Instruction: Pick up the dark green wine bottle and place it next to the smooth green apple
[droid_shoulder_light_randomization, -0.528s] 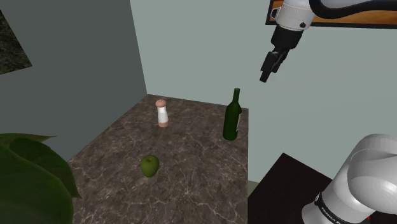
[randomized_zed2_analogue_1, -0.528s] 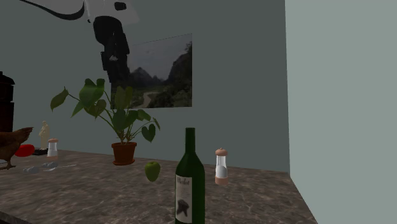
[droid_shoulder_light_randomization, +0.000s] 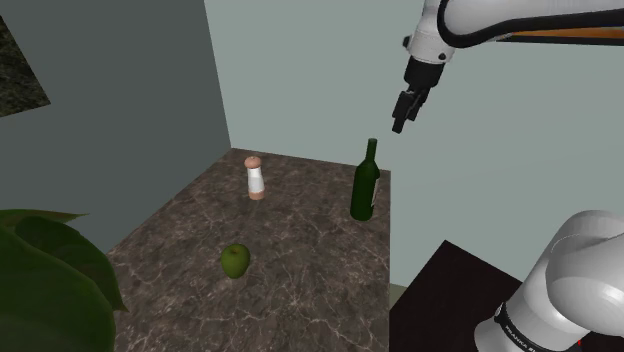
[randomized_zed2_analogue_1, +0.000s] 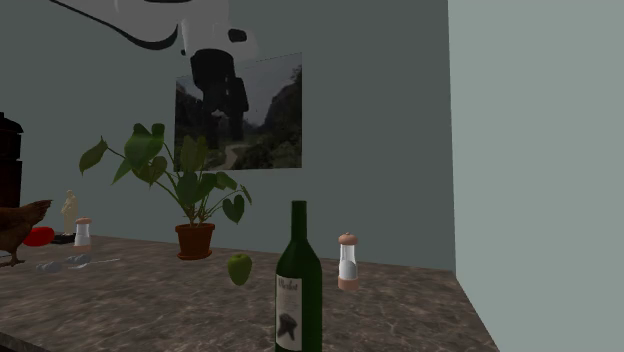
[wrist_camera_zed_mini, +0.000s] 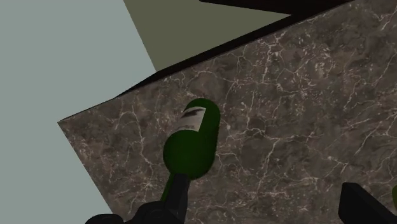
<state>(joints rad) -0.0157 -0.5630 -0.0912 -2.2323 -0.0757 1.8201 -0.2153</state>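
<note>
The bottle (randomized_zed2_analogue_1: 298, 290) loses its base at the second exterior view's bottom edge; its label (randomized_zed2_analogue_1: 289, 310) is too small to read. A brown hen-like figure (randomized_zed2_analogue_1: 18, 232) is cut by that view's left edge. Big leaves (droid_shoulder_light_randomization: 50, 285) run off the shoulder view's near-left corner.

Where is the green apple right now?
In the shoulder view the apple lies on the marbled counter, nearer the camera than the shaker, left of the wine bottle.

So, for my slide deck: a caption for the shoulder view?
Open gripper poised above-right of the upright dark green wine bottle on a marbled counter; green apple sits nearer the camera.
</note>
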